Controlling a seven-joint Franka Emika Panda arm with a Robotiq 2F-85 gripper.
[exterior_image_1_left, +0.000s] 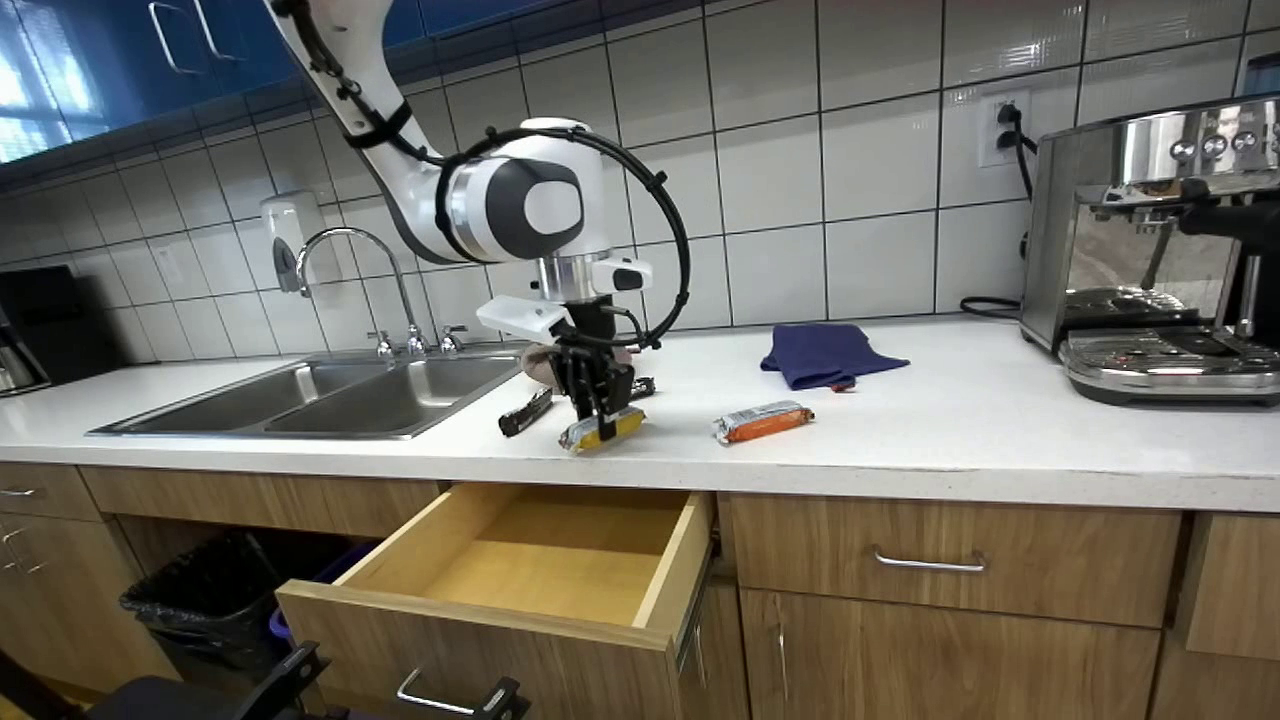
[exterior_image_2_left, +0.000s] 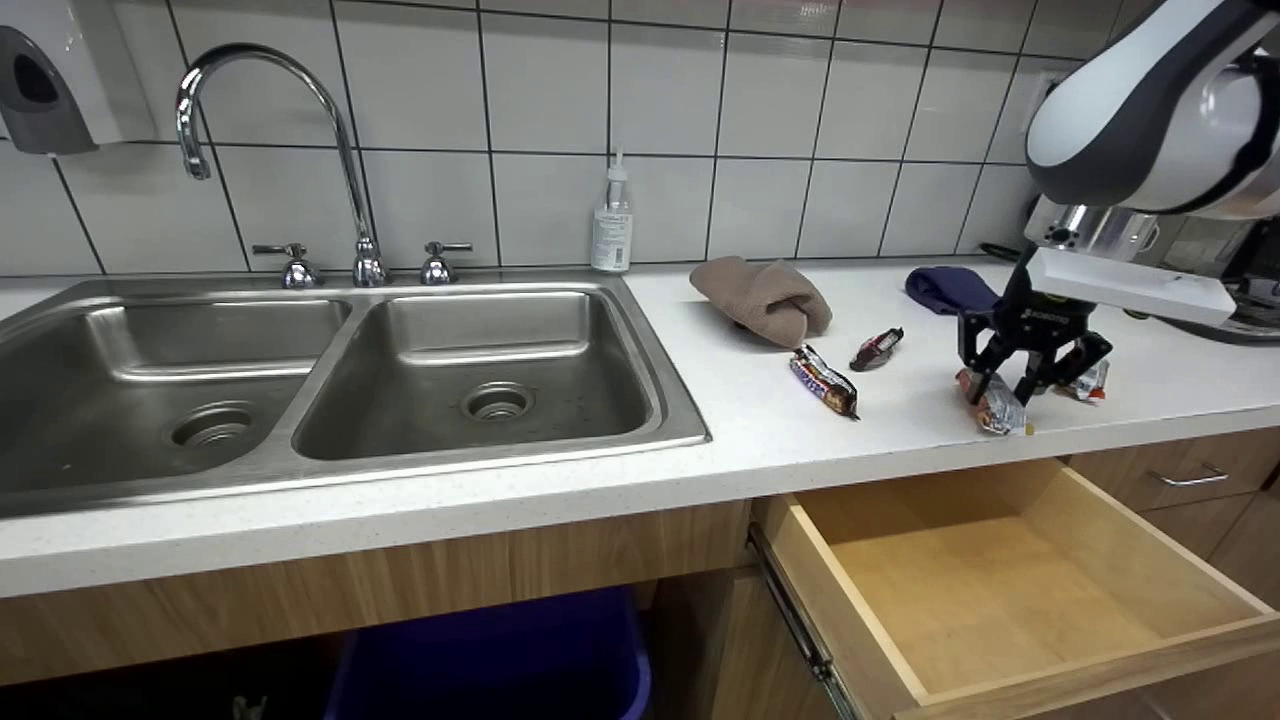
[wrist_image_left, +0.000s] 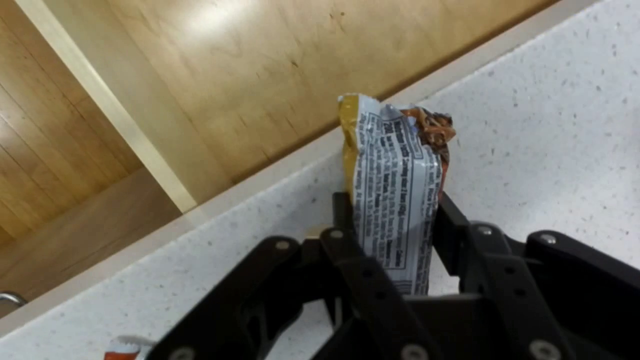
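My gripper (wrist_image_left: 392, 215) is shut on a bar in a yellow and silver wrapper (wrist_image_left: 395, 170). The printed silver back faces the wrist camera, and one crumpled end juts toward the open drawer (wrist_image_left: 275, 65). Dark fingers press on both long sides. In an exterior view the yellow side of the held bar (exterior_image_1_left: 628, 421) shows low over the counter's front part; whether it touches the counter I cannot tell. An orange and silver bar (exterior_image_1_left: 765, 422) lies to one side of it. Two dark-wrapped bars (exterior_image_2_left: 825, 382) lie on the other side, near a brown cloth (exterior_image_2_left: 765, 295).
The pulled-out drawer (exterior_image_1_left: 470, 615) sticks out below the counter edge near the gripper. A double sink (exterior_image_2_left: 680, 400) with a faucet (exterior_image_2_left: 350, 170) is set in the counter. Farther off are a dark blue cloth (exterior_image_1_left: 830, 355), a coffee machine (exterior_image_1_left: 1130, 330) and a pump bottle (exterior_image_2_left: 612, 230).
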